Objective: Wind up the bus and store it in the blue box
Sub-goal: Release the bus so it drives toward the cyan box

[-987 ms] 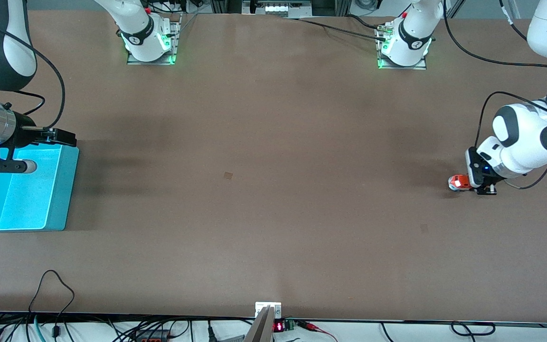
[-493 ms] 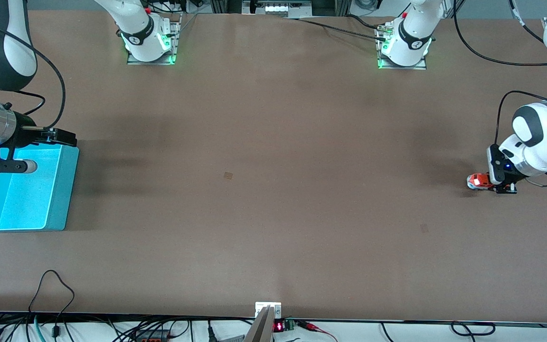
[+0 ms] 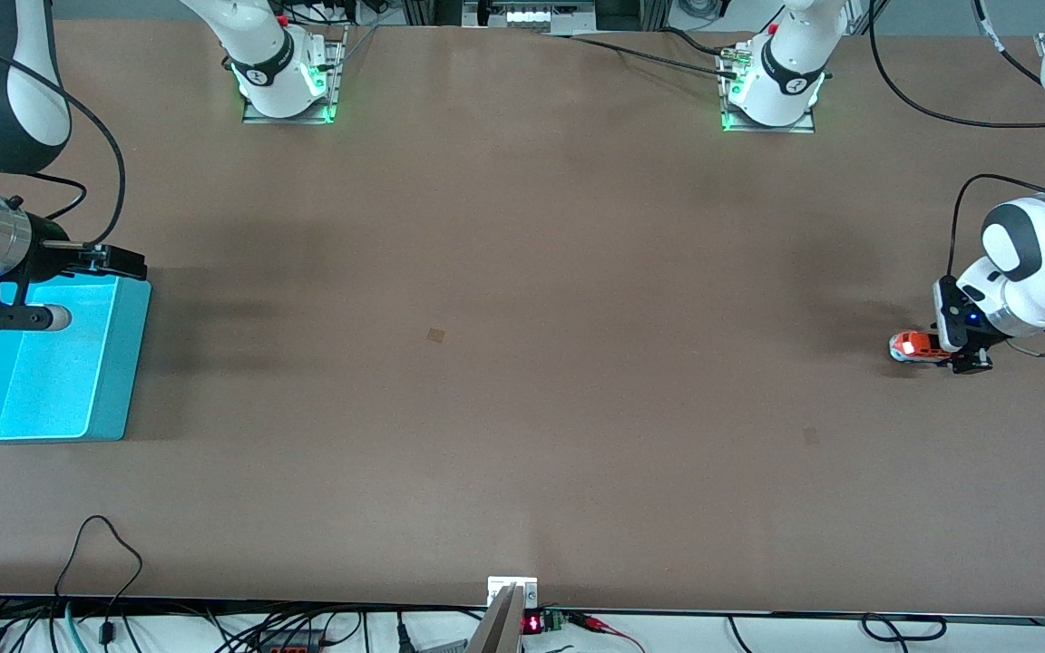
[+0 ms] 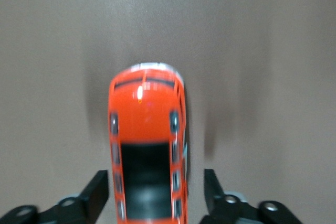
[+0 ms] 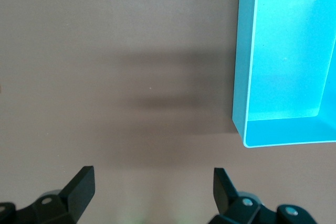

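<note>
the blue box (image 3: 114, 381) sits on the surface (image 3: 522, 408) at the edge toward the right arm's end, about as near the front camera as the bus. the right pincer (image 5: 152, 192) waits above that box's edge that faces the arms' bases, its fingers (image 5: 81, 184) spread wide and holding nothing. the bus (image 3: 911, 345) stands on its wheels close to the surface's edge at the left arm's end. the left pincer (image 3: 962, 358) is low around the rear of the bus, one finger (image 4: 97, 190) on each flank, released: the wrist view shows a sliver of surface between each finger and the orange bodywork. the silvery nose of the bus points away from the pincer.
</note>
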Motion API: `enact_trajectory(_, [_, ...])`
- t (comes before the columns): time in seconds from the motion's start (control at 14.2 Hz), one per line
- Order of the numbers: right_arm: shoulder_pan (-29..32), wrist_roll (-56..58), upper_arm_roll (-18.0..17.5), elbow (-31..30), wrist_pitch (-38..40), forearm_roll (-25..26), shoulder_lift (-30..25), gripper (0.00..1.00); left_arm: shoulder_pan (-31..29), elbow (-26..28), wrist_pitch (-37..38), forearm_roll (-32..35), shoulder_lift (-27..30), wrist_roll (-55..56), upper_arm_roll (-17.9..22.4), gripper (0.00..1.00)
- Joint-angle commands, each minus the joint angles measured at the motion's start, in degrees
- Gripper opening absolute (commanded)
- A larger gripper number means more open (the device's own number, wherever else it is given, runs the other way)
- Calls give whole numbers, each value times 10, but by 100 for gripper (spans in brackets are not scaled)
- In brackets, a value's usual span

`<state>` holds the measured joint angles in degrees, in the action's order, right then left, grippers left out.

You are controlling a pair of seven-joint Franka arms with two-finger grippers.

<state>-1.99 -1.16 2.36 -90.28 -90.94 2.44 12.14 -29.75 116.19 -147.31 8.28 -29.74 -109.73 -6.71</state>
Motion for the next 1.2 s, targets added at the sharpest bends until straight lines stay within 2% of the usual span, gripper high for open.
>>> enact_trajectory(0.0, [-2, 3, -1, 0, 8, 9, -6, 100, -7, -16, 49, 3, 18, -9, -18, 100])
enact_trajectory(0.56, [-2, 4, -1, 0, 8, 9, -6, 100, 0, -19, 167, 1, 78, 69, -44, 100])
enact_trajectory(1.13, [-1, 5, -1, 1, 8, 8, -7, 100, -1, -19, 294, 1, 140, 225, -56, 100])
